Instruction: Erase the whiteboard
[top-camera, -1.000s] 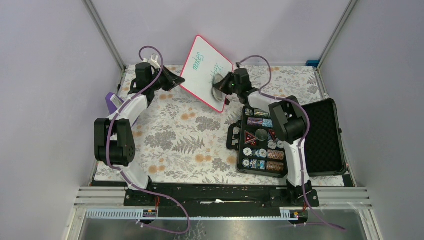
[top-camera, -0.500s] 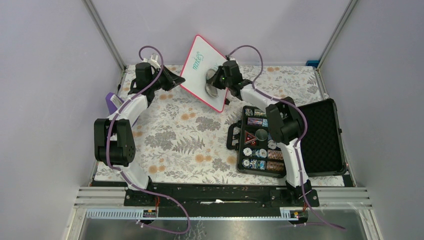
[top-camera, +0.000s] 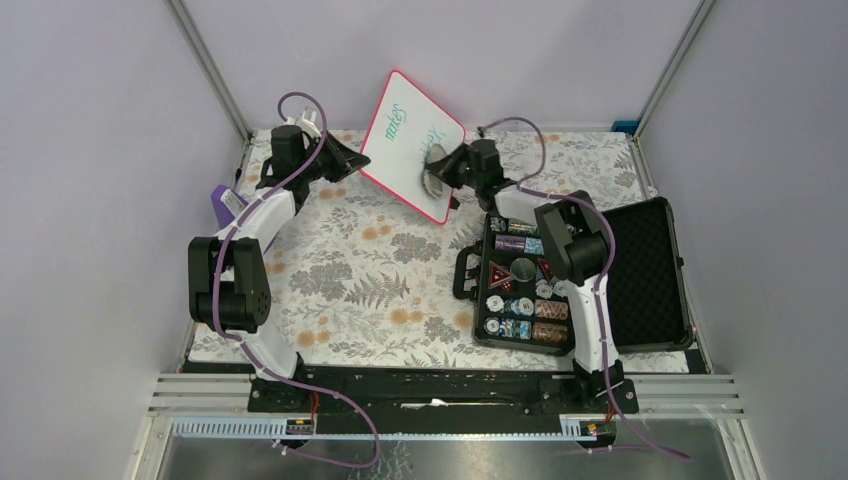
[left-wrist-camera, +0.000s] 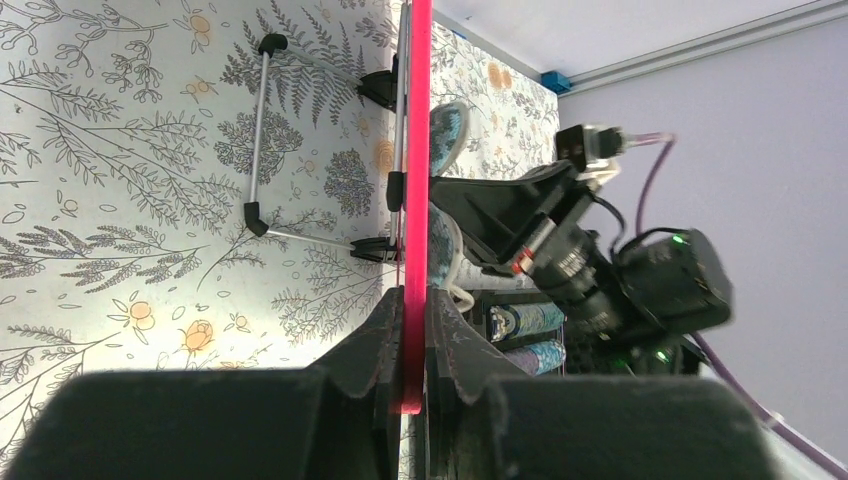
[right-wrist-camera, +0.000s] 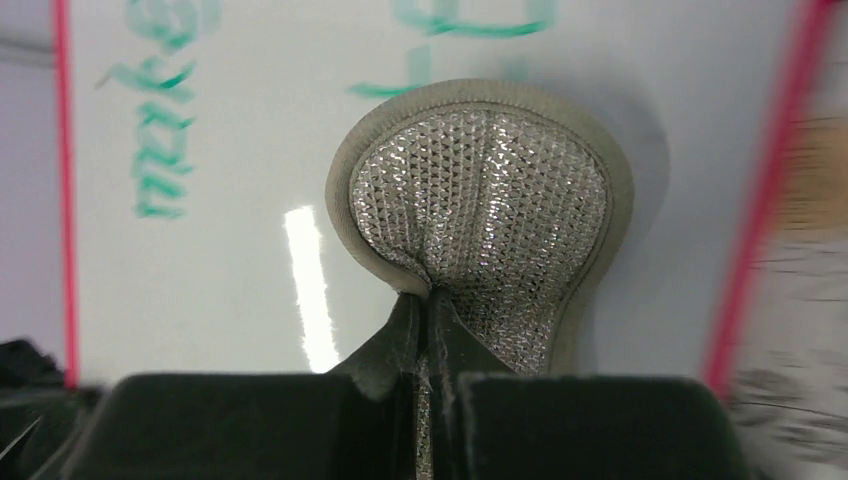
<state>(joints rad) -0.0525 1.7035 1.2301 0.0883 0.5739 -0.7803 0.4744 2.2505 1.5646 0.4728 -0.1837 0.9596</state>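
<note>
Whiteboard (top-camera: 402, 163) edge in left gripper (left-wrist-camera: 413, 305) — pad (right-wrist-camera: 480, 190) touching face.

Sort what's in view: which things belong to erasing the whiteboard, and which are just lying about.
In use: whiteboard, with green writing; mesh pad against it; left gripper clamping its rim; right gripper pinching the pad.
Lying about: open black case of poker chips; purple object at far left.

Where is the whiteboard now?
Top view: the whiteboard is tilted at far centre, its edge clamped in the left gripper, the right gripper pressing a pad to its face.
</note>
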